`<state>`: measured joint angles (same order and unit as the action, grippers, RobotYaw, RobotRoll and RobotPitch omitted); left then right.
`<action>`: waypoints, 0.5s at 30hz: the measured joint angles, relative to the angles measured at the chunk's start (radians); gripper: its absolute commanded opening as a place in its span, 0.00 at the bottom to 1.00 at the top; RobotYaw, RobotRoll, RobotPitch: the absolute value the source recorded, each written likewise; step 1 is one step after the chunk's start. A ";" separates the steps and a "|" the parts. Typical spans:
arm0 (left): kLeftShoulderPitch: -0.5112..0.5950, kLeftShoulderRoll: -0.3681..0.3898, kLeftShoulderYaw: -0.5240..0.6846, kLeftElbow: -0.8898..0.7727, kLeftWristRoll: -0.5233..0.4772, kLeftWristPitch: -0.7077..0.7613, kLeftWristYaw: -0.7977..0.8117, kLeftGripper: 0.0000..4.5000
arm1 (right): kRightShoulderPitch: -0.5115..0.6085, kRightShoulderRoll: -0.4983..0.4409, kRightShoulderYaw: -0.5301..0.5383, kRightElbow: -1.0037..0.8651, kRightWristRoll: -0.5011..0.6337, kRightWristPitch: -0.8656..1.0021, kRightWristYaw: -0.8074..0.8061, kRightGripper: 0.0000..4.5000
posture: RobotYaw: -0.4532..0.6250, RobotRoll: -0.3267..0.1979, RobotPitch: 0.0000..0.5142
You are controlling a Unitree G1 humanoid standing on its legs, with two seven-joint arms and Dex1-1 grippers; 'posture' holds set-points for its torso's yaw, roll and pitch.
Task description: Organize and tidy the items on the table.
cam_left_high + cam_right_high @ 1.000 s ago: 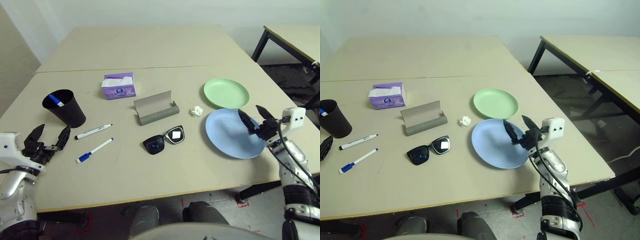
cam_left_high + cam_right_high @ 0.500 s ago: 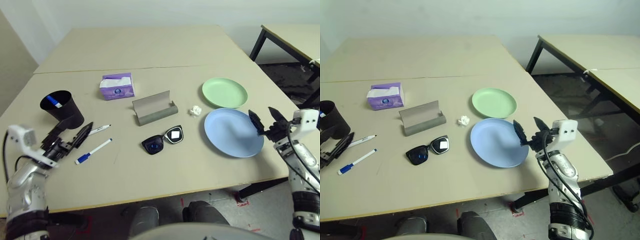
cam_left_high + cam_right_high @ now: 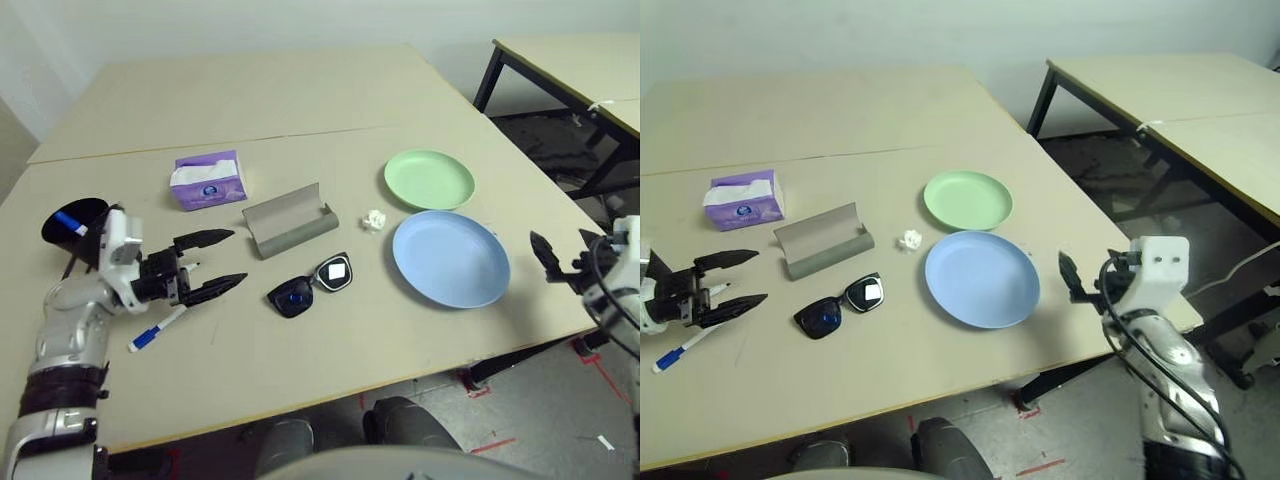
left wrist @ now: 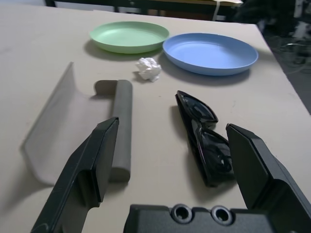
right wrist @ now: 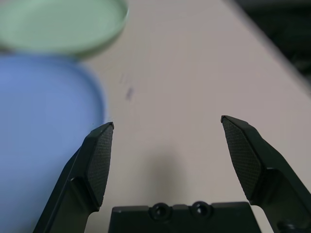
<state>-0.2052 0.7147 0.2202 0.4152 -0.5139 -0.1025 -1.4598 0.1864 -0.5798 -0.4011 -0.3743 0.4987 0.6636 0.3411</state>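
Note:
My left gripper (image 3: 222, 260) hovers open over the table (image 3: 300, 100), its fingertips pointing at the black sunglasses (image 3: 308, 285) a short gap away. The grey glasses case (image 4: 82, 121) lies open just beyond. A blue-capped marker (image 3: 155, 328) lies under my left wrist, and the arm hides most of a second marker. The black cup (image 3: 70, 222) holds a blue-tipped marker. My right gripper (image 3: 562, 250) is open with nothing in it at the table's right edge, beside the blue plate (image 3: 451, 257). The green plate (image 3: 429, 178) and paper ball (image 3: 375, 218) sit behind it.
A purple tissue box (image 3: 207, 178) stands behind the case. A seam crosses the table further back. A second, black-legged table (image 3: 560, 60) stands off to the right across a floor gap.
My left arm has swung in over the markers toward the sunglasses. My right gripper has drawn back off the blue plate to the table's right edge. The camera has shifted too.

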 measured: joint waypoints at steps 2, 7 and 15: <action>-0.016 -0.014 -0.004 0.024 0.007 -0.013 0.002 0.99 | 0.034 -0.013 -0.005 -0.078 0.062 0.120 0.003 1.00 | 0.21 0.62 0.07; -0.029 -0.036 -0.007 0.043 0.014 -0.021 0.017 0.99 | -0.008 -0.015 -0.012 -0.157 0.172 0.299 0.000 1.00 | 0.22 0.62 0.07; -0.010 -0.031 -0.001 0.021 0.010 -0.016 0.037 0.99 | -0.130 0.003 -0.015 -0.159 0.305 0.469 -0.011 1.00 | 0.25 0.62 0.09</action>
<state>-0.2153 0.6838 0.2193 0.4360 -0.5043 -0.1187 -1.4230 0.0563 -0.5771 -0.4160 -0.5331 0.8039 1.1325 0.3301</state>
